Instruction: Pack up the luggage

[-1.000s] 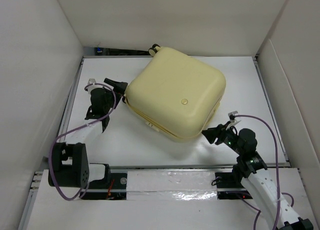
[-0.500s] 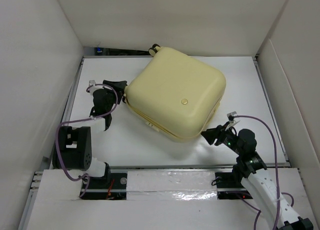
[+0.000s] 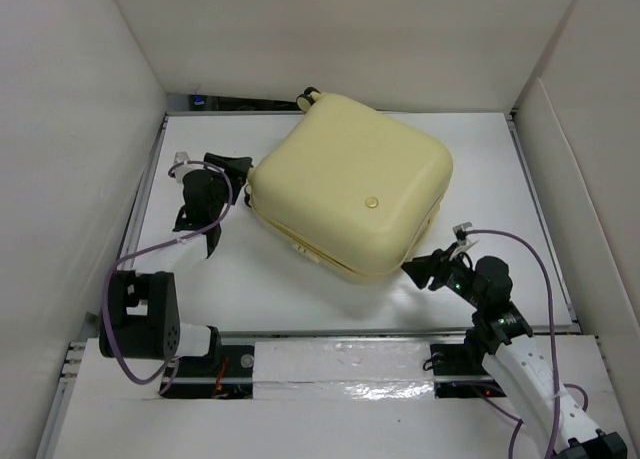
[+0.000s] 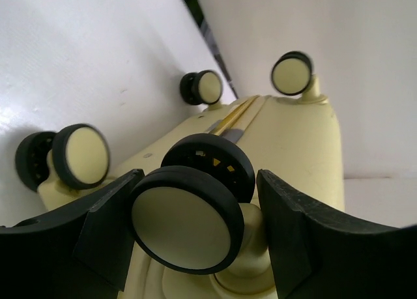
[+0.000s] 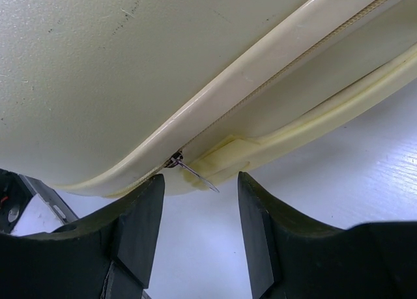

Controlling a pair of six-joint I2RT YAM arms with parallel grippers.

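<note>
L gripper (image 3: 240, 169) has edged in & now clamps a caster wheel (image 4: 186, 224) of the luggage (image 3: 350, 194) lying mid-table, while R gripper (image 5: 201, 188), jaws apart & empty, has the zipper pull (image 5: 195, 172) just ahead.

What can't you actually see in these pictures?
- Suitcase contents: the closed shell hides them in every view.
- Zipper: in the right wrist view its line runs off the top edge; overhead it is too small.
- Suitcase's wheeled end: in the left wrist view the wheel gripped in the left claw covers much of it.
</note>
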